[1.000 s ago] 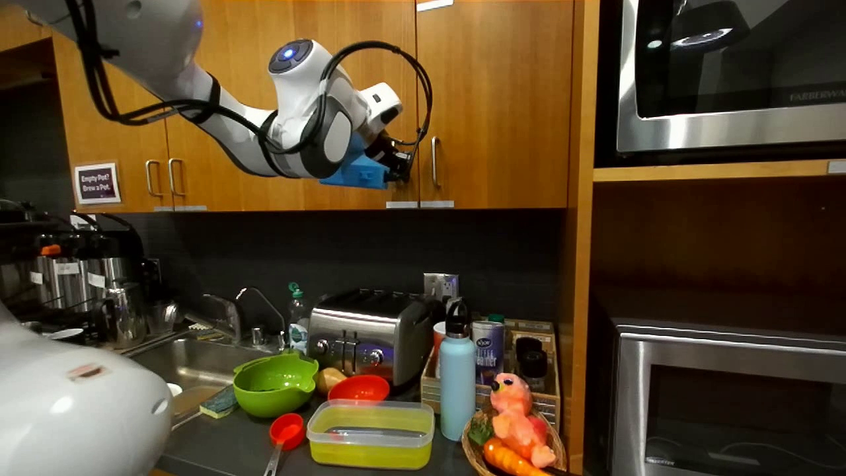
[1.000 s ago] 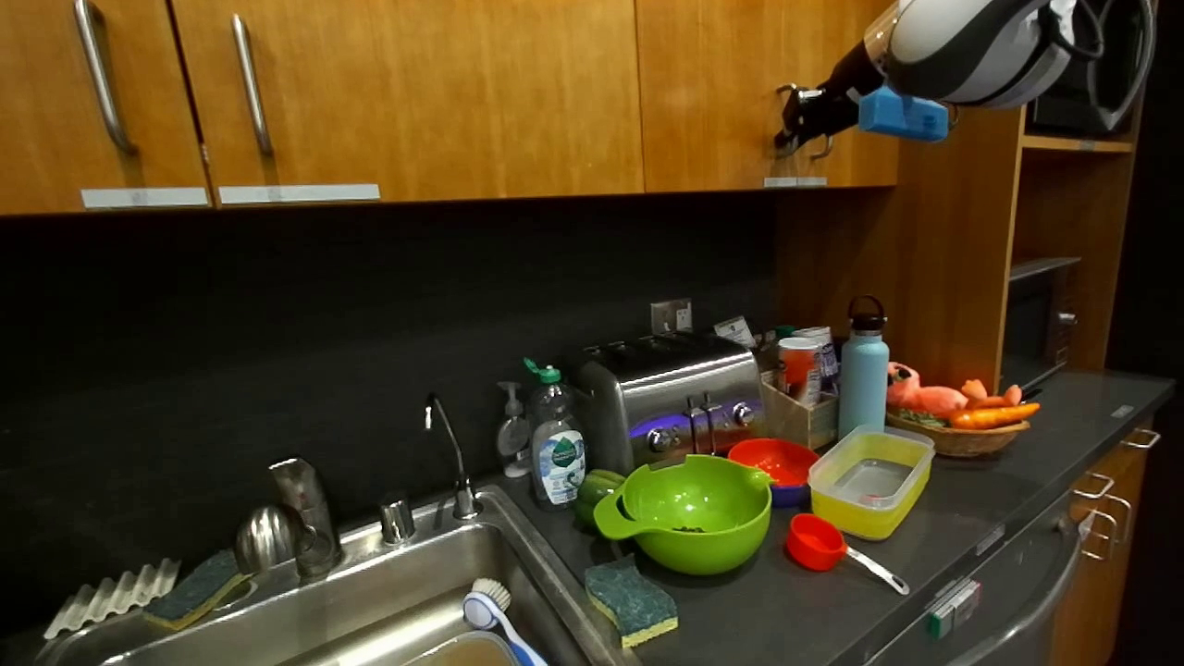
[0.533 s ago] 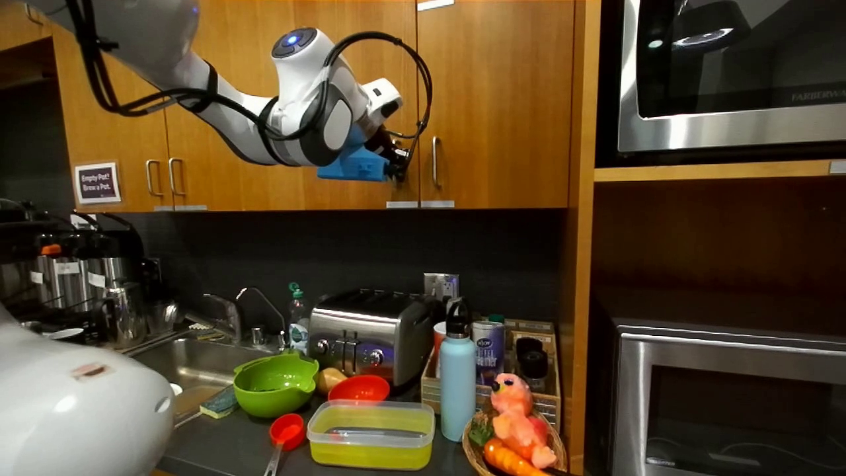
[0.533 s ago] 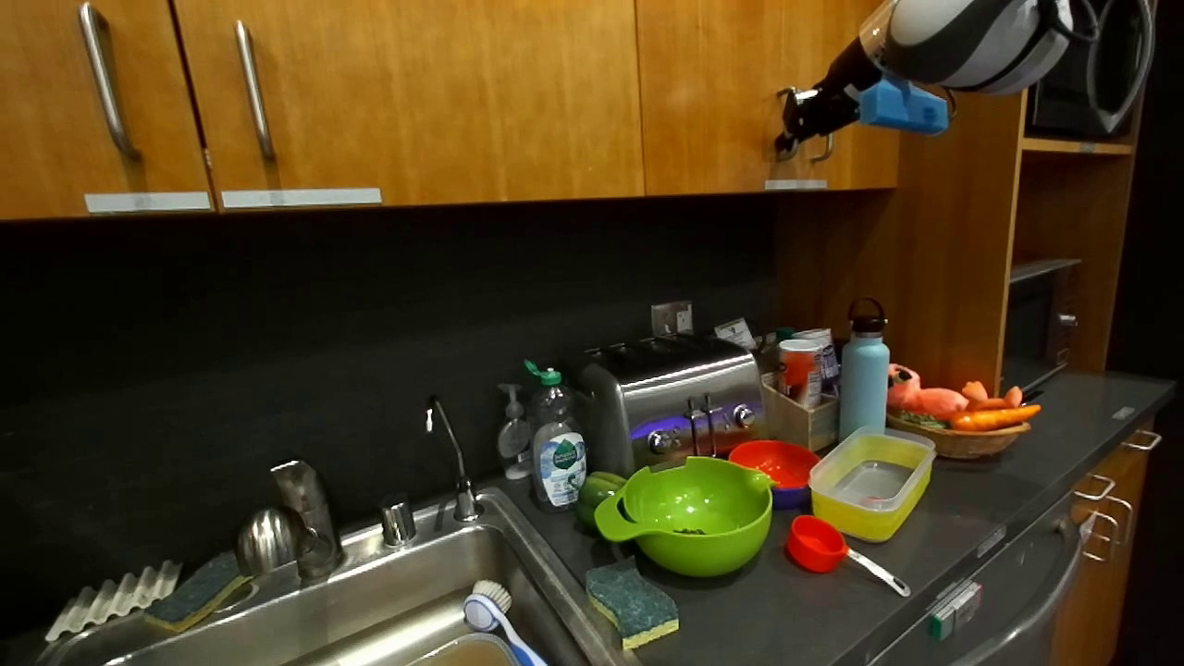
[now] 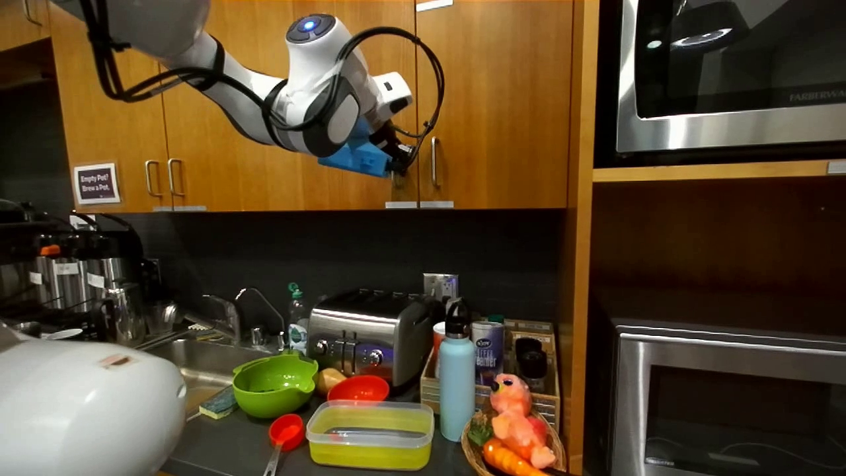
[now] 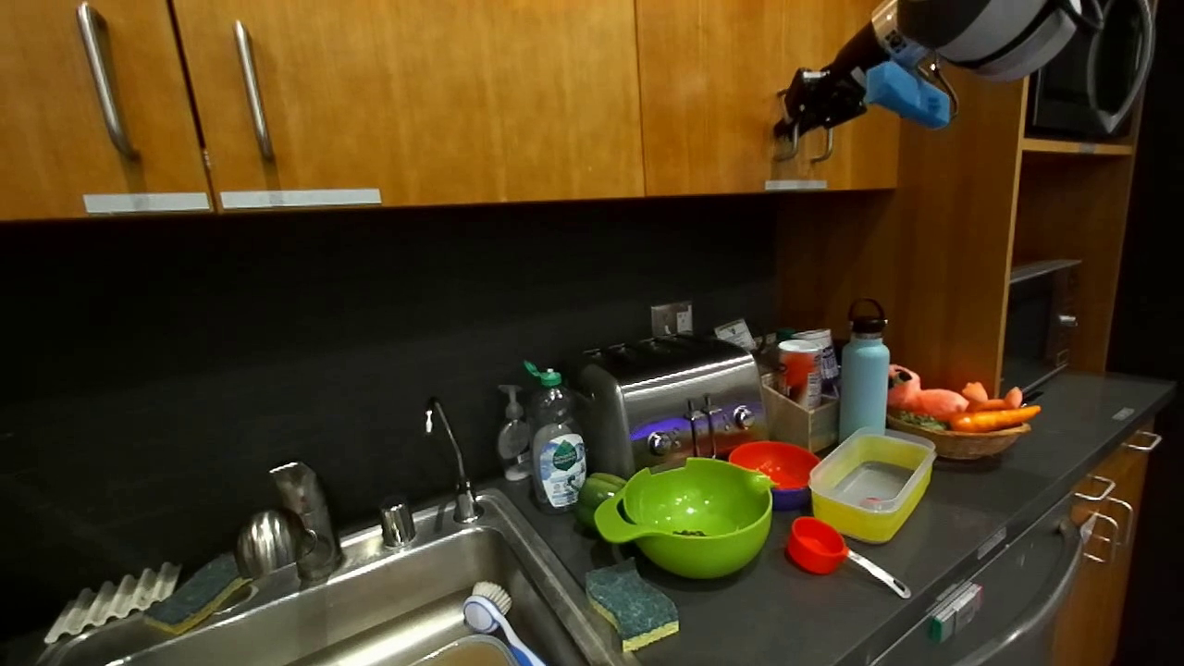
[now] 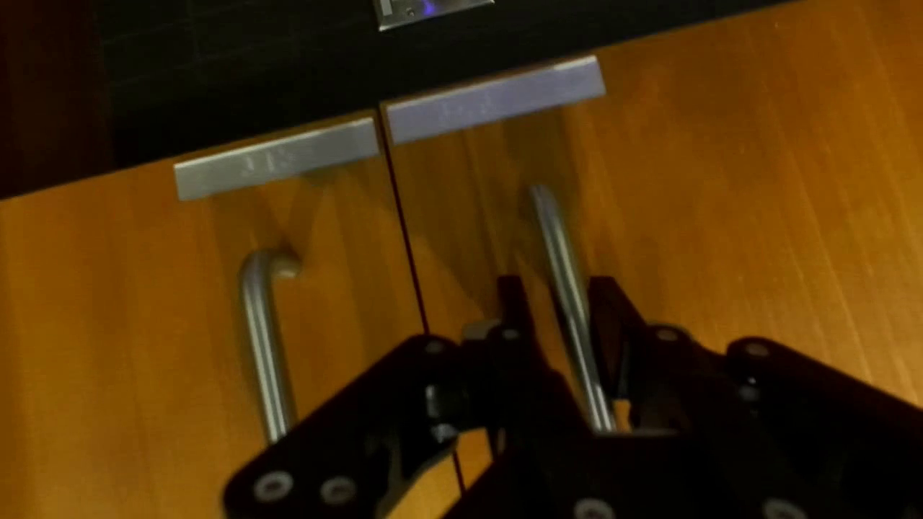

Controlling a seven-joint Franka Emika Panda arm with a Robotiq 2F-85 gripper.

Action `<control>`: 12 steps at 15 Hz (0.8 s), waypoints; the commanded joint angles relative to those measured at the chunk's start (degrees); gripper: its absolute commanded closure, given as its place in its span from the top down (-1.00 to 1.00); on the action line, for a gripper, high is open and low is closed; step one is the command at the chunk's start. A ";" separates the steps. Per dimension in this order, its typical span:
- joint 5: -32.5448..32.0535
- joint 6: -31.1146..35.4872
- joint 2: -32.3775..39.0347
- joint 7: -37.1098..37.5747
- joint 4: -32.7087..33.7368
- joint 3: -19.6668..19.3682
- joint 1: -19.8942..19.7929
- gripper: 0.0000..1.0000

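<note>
In the wrist view, the gripper (image 7: 557, 285) is straddling a tubular metal cabinet handle (image 7: 559, 249), its jaws standing apart; whether either is touching it is not showing clearly. A matching handle (image 7: 265, 339) is running alongside on the neighbouring wooden door (image 7: 130, 324). Label strips (image 7: 497, 99) are edging both doors' bottoms. Beyond, a metal outlet plate (image 7: 436, 7) is showing on the dark backsplash (image 7: 238, 72).
</note>
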 commanded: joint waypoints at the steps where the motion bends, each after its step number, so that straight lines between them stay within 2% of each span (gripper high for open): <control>1: 4.34 -2.47 -3.98 -2.43 3.34 -6.14 6.88 0.18; 2: 7.19 -2.87 -4.29 -4.15 4.15 -5.91 6.93 0.30; 7: 13.43 -5.09 -7.29 -6.24 6.04 -8.37 9.88 1.00; 12: 16.59 -5.76 -8.68 -6.29 6.19 -8.26 9.86 1.00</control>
